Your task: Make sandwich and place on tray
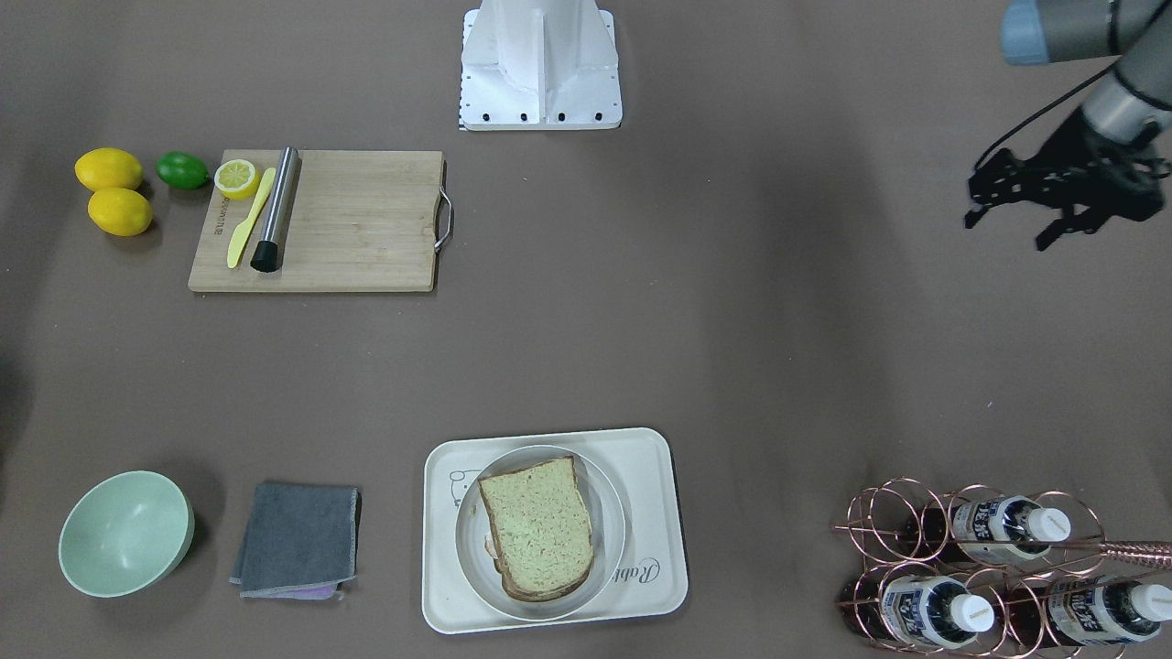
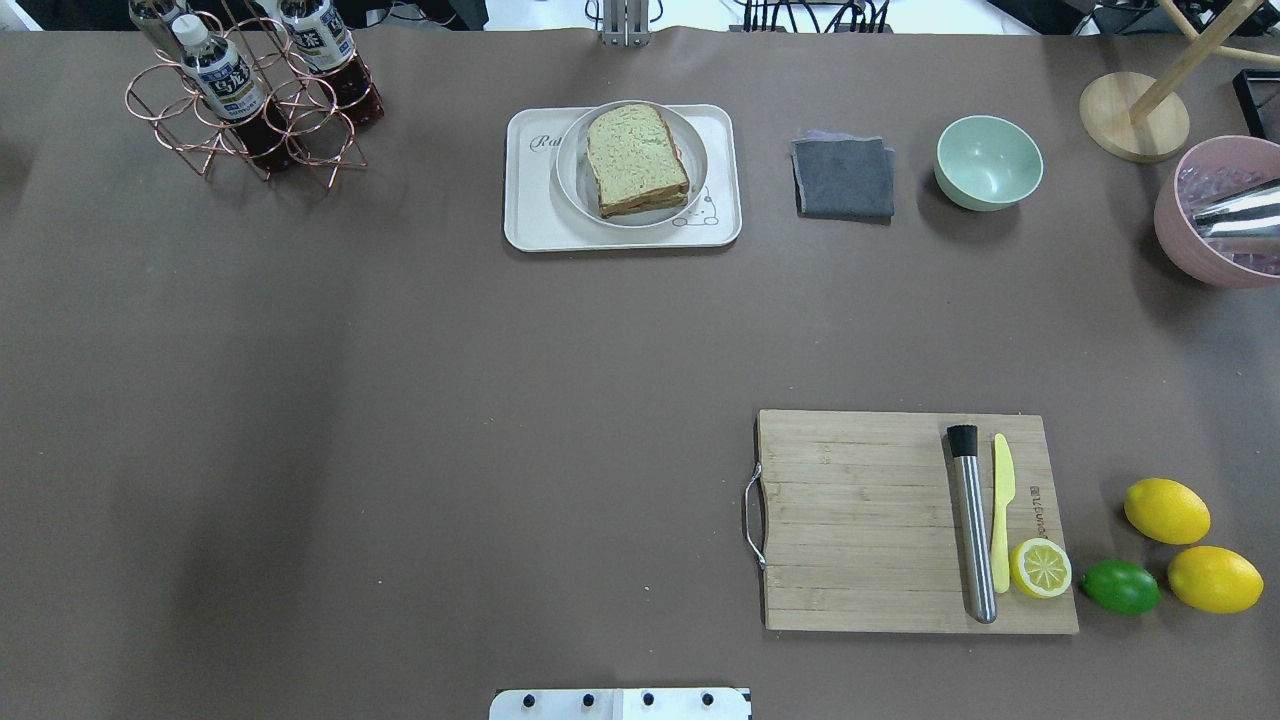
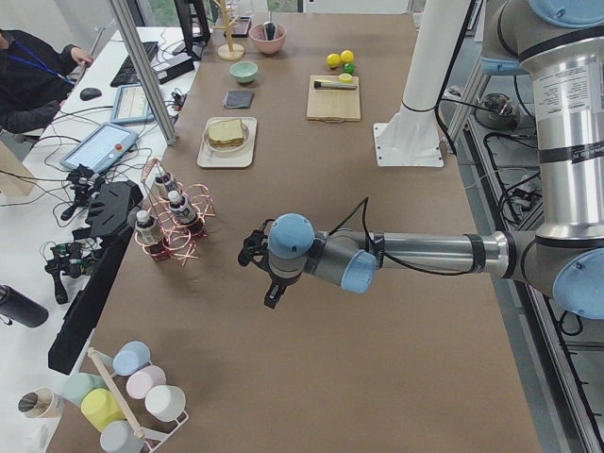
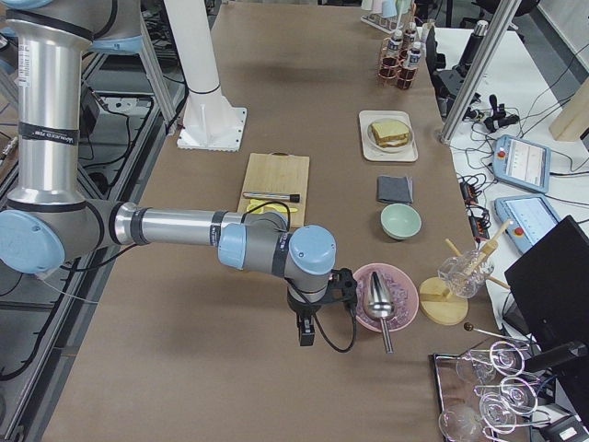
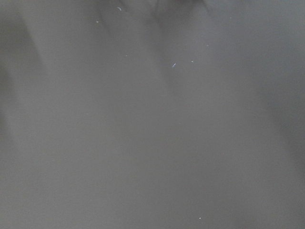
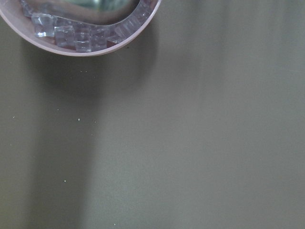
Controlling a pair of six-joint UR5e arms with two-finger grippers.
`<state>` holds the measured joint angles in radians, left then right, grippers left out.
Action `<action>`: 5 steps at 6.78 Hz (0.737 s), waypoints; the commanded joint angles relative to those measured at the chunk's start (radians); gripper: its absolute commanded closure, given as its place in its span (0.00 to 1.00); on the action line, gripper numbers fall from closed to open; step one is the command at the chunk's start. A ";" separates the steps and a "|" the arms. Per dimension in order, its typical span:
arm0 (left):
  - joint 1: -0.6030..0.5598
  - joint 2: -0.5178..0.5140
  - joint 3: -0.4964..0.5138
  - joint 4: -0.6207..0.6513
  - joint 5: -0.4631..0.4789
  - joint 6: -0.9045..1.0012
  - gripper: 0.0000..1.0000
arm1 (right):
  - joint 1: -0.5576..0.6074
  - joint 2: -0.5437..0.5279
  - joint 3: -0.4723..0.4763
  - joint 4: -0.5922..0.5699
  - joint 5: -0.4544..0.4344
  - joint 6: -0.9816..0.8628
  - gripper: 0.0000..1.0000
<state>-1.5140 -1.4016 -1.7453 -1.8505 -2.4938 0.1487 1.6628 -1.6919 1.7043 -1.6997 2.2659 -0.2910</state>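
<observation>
Sandwich [image 1: 537, 526] is stacked on the round white plate [image 1: 612, 549], which sits in the tray [image 1: 655, 458] on the counter [image 1: 732, 320]. Left end effector [image 1: 1004, 231] hangs with its fingers spread, holding nothing. Right end effector [image 4: 306, 324]: open too, holding nothing.

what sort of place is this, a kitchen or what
Probably a robot lab staged as a kitchen: a robot arm over a table, a tablet beside it, a sandwich plated on a tray.
</observation>
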 commanded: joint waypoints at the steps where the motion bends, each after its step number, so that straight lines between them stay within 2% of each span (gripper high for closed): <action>1: -0.092 -0.112 0.006 0.327 0.106 0.255 0.01 | 0.000 -0.005 0.000 0.002 0.000 0.000 0.00; 2: -0.130 -0.091 0.033 0.367 0.251 0.326 0.01 | 0.000 -0.009 0.003 0.002 0.001 0.000 0.00; 5: -0.137 -0.083 0.116 0.388 0.260 0.325 0.01 | 0.000 -0.026 0.003 0.002 -0.003 0.003 0.00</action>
<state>-1.6494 -1.4828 -1.6596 -1.4786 -2.2368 0.4740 1.6628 -1.7106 1.7068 -1.6981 2.2658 -0.2894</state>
